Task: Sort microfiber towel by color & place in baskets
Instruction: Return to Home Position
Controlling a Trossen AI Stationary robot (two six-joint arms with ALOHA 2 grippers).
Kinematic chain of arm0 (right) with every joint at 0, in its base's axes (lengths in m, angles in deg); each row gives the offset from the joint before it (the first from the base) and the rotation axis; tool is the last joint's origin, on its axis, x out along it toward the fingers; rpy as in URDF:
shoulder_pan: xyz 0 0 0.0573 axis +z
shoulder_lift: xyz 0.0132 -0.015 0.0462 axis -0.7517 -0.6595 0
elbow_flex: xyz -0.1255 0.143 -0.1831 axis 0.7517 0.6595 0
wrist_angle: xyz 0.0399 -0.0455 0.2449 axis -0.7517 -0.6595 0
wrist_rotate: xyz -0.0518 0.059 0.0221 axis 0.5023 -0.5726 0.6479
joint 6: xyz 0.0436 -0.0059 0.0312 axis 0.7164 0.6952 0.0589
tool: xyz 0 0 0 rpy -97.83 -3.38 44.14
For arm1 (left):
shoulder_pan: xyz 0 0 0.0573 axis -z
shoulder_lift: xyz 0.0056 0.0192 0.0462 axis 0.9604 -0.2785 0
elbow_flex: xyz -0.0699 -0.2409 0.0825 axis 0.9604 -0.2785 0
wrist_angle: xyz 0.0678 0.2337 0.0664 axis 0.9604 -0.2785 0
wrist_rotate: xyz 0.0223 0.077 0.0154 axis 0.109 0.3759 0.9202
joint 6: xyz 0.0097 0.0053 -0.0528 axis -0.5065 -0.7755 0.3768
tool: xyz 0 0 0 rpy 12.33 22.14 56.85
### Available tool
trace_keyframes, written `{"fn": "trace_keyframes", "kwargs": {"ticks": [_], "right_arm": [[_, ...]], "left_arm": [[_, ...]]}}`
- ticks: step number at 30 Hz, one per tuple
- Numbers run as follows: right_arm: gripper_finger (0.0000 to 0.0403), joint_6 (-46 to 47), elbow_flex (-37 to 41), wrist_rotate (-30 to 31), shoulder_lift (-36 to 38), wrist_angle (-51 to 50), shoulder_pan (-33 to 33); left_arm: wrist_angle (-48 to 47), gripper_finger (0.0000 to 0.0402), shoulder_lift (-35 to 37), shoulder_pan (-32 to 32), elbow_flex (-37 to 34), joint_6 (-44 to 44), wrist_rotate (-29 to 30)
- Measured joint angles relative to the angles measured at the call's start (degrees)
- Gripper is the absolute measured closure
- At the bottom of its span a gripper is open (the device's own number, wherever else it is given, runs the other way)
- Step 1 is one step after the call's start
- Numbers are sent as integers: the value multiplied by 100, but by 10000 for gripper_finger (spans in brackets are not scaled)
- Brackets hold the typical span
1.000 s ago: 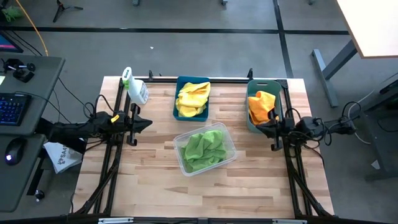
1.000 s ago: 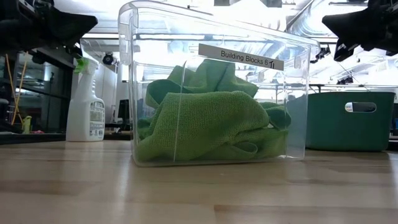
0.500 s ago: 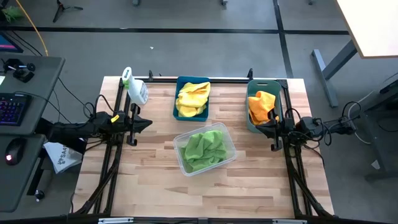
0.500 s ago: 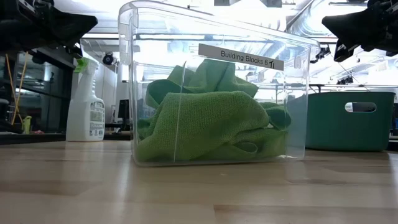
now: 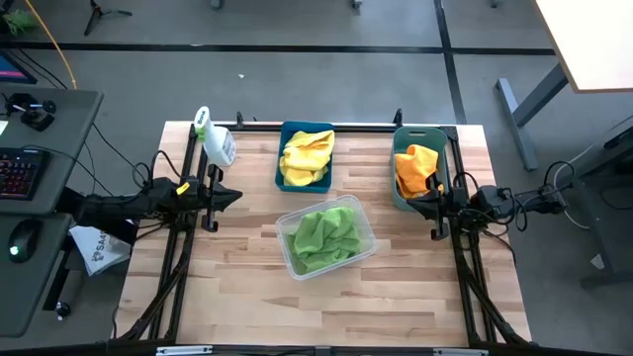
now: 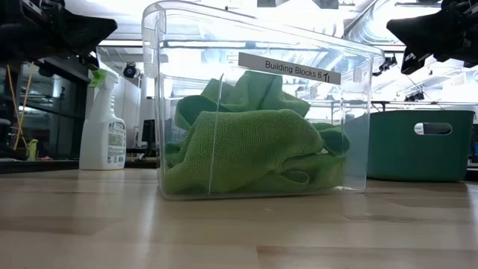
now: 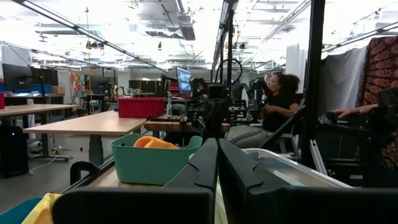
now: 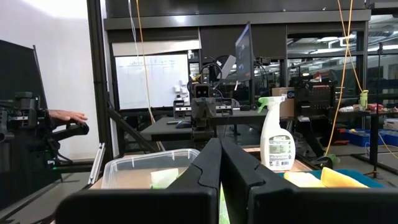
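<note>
Green towels [image 5: 323, 237] fill the clear bin [image 5: 365, 240] at the table's middle; in the low view the green heap [image 6: 250, 146] rests on the bin's floor. Yellow towels [image 5: 306, 155] lie in the blue bin [image 5: 281, 164] at the far edge. Orange towels [image 5: 414, 168] sit in the teal bin [image 5: 398, 188] at the far right. My left gripper [image 5: 235, 196] hangs shut over the table's left side, holding nothing. My right gripper [image 5: 413, 202] hangs shut beside the teal bin's near end, also holding nothing. Both wrist views show shut fingers [image 7: 216, 163] [image 8: 219, 160].
A white spray bottle with a green top [image 5: 215, 140] stands at the table's far left; it also shows in the low view [image 6: 103, 123]. Bare wood lies along the near half of the table [image 5: 316, 307]. People sit in the room beyond [image 7: 280, 99].
</note>
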Motion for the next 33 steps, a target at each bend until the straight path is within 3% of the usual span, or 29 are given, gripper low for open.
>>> {"fn": "trace_keyframes", "kwargs": {"ticks": [33], "right_arm": [[402, 0, 0, -2, -42, -124, -2]], "left_arm": [[-162, 401, -103, 70, 0, -2, 0]]}}
